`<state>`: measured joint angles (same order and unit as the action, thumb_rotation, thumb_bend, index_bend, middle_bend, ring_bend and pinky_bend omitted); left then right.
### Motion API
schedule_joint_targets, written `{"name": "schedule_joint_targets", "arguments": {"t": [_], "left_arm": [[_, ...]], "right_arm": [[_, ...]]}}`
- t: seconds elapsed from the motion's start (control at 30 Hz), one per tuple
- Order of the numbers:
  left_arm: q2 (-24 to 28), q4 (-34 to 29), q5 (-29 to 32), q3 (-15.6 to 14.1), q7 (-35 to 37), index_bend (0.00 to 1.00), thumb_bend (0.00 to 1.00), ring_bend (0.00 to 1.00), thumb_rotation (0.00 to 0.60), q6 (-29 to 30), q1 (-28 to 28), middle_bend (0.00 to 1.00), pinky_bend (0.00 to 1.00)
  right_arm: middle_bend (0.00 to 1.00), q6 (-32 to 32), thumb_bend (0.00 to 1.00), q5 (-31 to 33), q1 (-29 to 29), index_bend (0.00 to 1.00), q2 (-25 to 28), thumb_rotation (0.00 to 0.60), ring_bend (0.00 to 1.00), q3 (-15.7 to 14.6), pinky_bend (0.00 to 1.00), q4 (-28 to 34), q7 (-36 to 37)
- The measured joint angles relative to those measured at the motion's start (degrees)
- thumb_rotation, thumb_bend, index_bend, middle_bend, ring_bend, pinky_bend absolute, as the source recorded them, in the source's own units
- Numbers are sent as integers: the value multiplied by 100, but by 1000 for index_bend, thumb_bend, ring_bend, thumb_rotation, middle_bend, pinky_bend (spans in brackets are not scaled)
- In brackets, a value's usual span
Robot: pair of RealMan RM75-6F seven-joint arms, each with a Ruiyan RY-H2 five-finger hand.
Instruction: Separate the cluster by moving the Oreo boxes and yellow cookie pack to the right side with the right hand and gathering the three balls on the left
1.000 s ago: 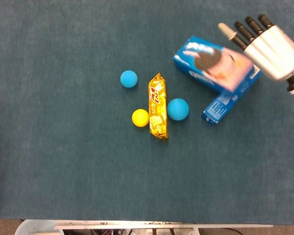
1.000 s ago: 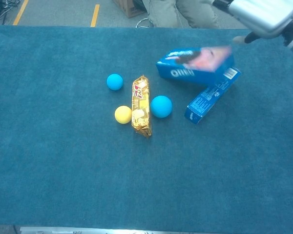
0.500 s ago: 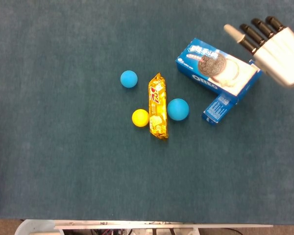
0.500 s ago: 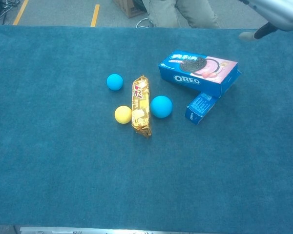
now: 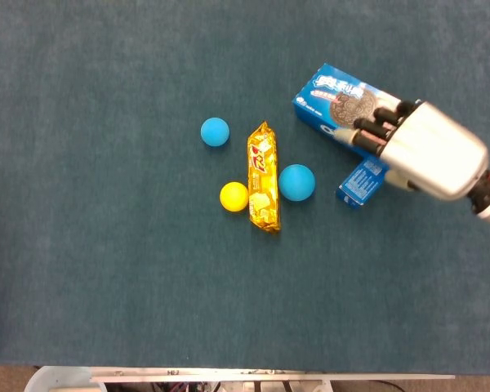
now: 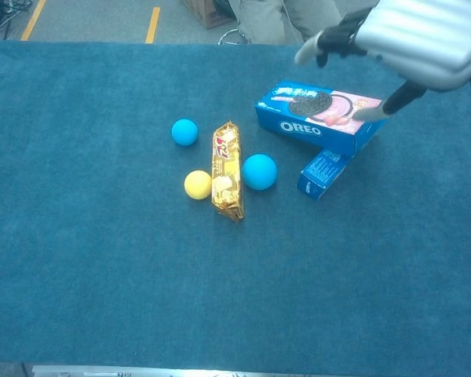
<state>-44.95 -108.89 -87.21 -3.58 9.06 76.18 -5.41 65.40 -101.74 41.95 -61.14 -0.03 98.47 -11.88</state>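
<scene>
A large blue Oreo box (image 5: 335,102) (image 6: 314,114) lies face up, its right end resting on a smaller blue Oreo box (image 5: 361,181) (image 6: 322,173). My right hand (image 5: 429,151) (image 6: 416,31) hovers above the large box's right end with its fingers apart and nothing in it; its thumb tip points left, well above the box top. A yellow cookie pack (image 5: 262,177) (image 6: 227,170) lies lengthwise in the middle. Left of the pack sit a yellow ball (image 5: 233,196) (image 6: 197,184) and a small blue ball (image 5: 215,131) (image 6: 184,131). A bigger blue ball (image 5: 296,182) (image 6: 259,171) touches its right side.
Teal cloth (image 5: 106,269) covers the whole table. A person's legs (image 6: 298,20) stand beyond the far edge. The table's near edge (image 5: 245,377) runs along the bottom of the head view.
The large Oreo box, tilted and blurred a second ago, has settled flat on the small box. My right hand moved left and back from beside the box to over its right end.
</scene>
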Motion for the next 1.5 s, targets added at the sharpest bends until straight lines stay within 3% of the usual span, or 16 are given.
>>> {"name": "schedule_joint_targets", "arguments": {"t": [0.33, 0.57, 1.2, 1.5], "left_arm": [[13, 86, -147, -97, 151, 171, 333, 112, 600, 53, 75, 159, 104], [-17, 240, -214, -159, 317, 171, 333, 111, 600, 88, 132, 159, 104], [-59, 419, -243, -187, 503, 173, 333, 111, 600, 117, 163, 160, 103], [-71, 489, -220, -196, 553, 176, 332, 111, 600, 137, 191, 160, 103]], "right_arm": [[436, -1227, 3, 249, 284, 278, -41, 600, 458, -117, 677, 745, -324], [437, -1663, 0, 1016, 340, 278, -434, 600, 458, 14, 662, 808, -929], [409, -1960, 0, 3276, 602, 263, -1373, 600, 338, 297, 373, 498, -3141], [338, -1848, 0, 4178, 923, 263, -1715, 600, 272, 206, 341, 474, -3977]]}}
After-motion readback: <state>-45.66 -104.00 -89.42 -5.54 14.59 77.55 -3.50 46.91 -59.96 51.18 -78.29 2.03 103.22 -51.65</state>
